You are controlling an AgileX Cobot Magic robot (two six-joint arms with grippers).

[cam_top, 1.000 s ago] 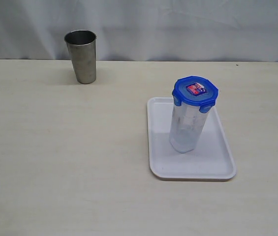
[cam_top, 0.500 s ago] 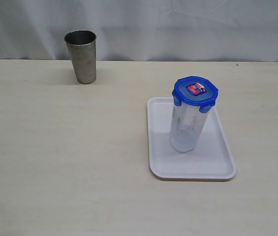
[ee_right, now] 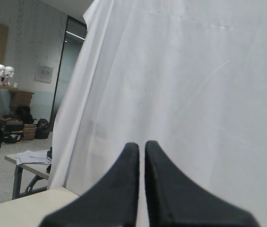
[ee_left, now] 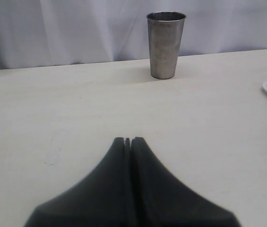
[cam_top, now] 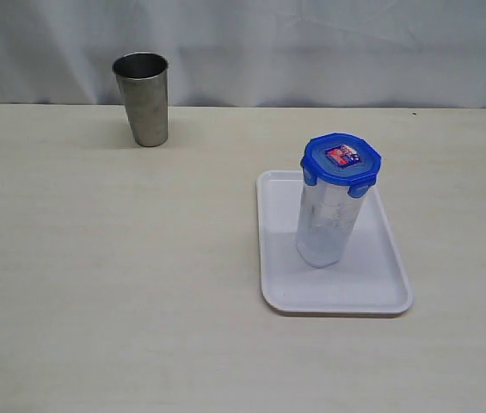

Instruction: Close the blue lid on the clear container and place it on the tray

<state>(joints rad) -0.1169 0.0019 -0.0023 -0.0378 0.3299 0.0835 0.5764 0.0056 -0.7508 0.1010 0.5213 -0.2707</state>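
Blue lid [cam_top: 341, 159] tops clear container [cam_top: 324, 228] standing on tray [cam_top: 380, 288]

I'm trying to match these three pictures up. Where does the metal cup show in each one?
Exterior view: the metal cup stands upright at the far left of the table, close to the white curtain.
Left wrist view: the metal cup stands beyond the left gripper, in front of the curtain.
Right wrist view: not in it.
Shared landmark: the white curtain, which hangs in all three views.
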